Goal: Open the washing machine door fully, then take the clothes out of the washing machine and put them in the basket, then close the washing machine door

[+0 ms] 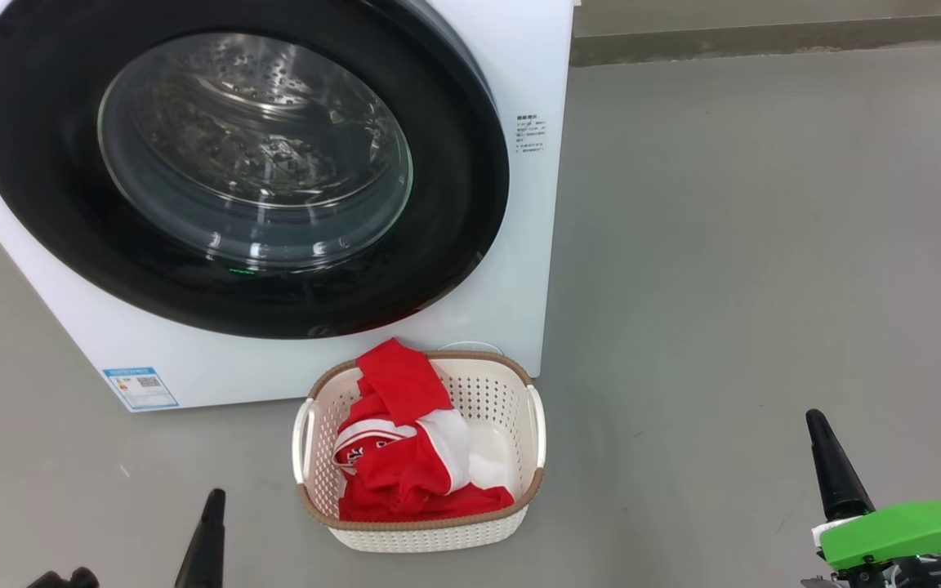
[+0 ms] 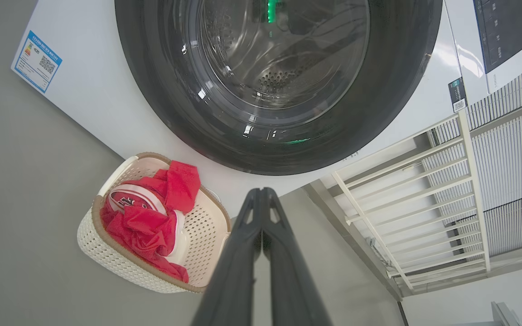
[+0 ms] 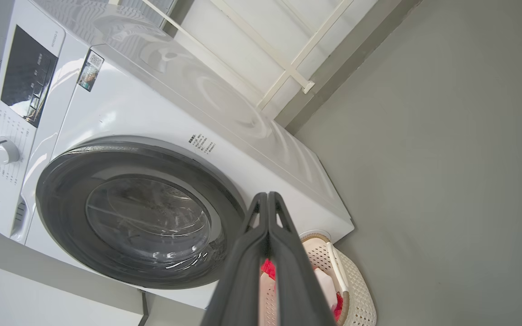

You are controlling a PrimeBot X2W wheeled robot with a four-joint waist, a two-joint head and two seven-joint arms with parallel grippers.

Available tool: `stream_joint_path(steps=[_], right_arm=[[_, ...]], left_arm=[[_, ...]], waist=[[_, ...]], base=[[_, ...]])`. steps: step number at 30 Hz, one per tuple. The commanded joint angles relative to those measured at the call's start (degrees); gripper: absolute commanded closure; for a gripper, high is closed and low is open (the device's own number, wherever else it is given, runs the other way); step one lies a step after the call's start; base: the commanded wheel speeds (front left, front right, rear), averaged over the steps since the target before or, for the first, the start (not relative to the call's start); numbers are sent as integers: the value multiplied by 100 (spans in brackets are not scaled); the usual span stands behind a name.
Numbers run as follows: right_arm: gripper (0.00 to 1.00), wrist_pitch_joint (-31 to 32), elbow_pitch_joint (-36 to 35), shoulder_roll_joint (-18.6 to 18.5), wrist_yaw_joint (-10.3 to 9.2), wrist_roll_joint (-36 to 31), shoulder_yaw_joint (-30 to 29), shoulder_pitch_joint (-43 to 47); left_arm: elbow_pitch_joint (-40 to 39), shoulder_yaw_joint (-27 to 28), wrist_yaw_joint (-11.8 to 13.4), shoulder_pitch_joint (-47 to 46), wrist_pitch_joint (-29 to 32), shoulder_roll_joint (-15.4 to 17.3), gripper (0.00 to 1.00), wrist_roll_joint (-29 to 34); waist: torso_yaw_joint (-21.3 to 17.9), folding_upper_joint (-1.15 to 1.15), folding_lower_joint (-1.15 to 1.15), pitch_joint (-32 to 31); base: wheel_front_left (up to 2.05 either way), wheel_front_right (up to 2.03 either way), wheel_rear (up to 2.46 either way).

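- The big white front-loading washing machine point(image 1: 515, 278) stands on the grey floor point(image 1: 764, 245), its front facing me and tilted a little across the head view.
- The large round washing machine door with the glossy black rim and clear glass bowl point(image 1: 250, 155) lies flat against that front, closed. The perforated steel drum shows through the glass.
- The small cream-white perforated plastic basket with a brown woven-look rim point(image 1: 421, 523) sits on the floor just in front of the machine's lower right corner.
- The basket's far rim is near the white panel, and its two handles sit on my left and right sides. I cannot tell whether it is longer across or front to back.
- The bright red soft clothes with white bands point(image 1: 405, 457) lie inside the basket, mostly in its left half.
- The heap's long axis runs from the near rim to the far rim, where a red flap drapes over the edge towards the machine.
- My left gripper point(image 2: 261, 192) is at the lower left of the head view, well apart from the basket. Its fingers are clenched tip to tip on nothing and point up towards the door's lower rim.
- My right gripper point(image 3: 268, 195) is at the lower right, farther from the basket. Its fingers are also pressed together and empty, and they point towards the machine.
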Motion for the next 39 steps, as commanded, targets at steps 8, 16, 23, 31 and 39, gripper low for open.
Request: stream_joint_path(steps=[8, 16, 23, 31, 39], right_arm=[[100, 151, -126, -109, -4, 684, 44, -336], [100, 287, -119, -118, -4, 1210, 36, -386], [100, 405, -112, -125, -5, 1668, 30, -430], [100, 541, -105, -134, -5, 2192, 22, -480], [100, 677, -97, -143, -6, 2717, 14, -530]], left_arm=[[-56, 193, -137, -367, 159, 96, 100, -630], [-1, 237, -175, -447, 291, 103, 100, -1146], [47, 276, -209, -517, 406, 110, 100, -1595], [103, 321, -247, -596, 537, 117, 100, -2108], [158, 365, -285, -676, 669, 124, 100, -2623]], waist=[[6, 0, 0, 22], [11, 0, 0, 44], [16, 0, 0, 62], [21, 0, 0, 83], [26, 0, 0, 105]], base=[[0, 0, 0], [0, 0, 0], [0, 0, 0], [0, 0, 0], [0, 0, 0]])
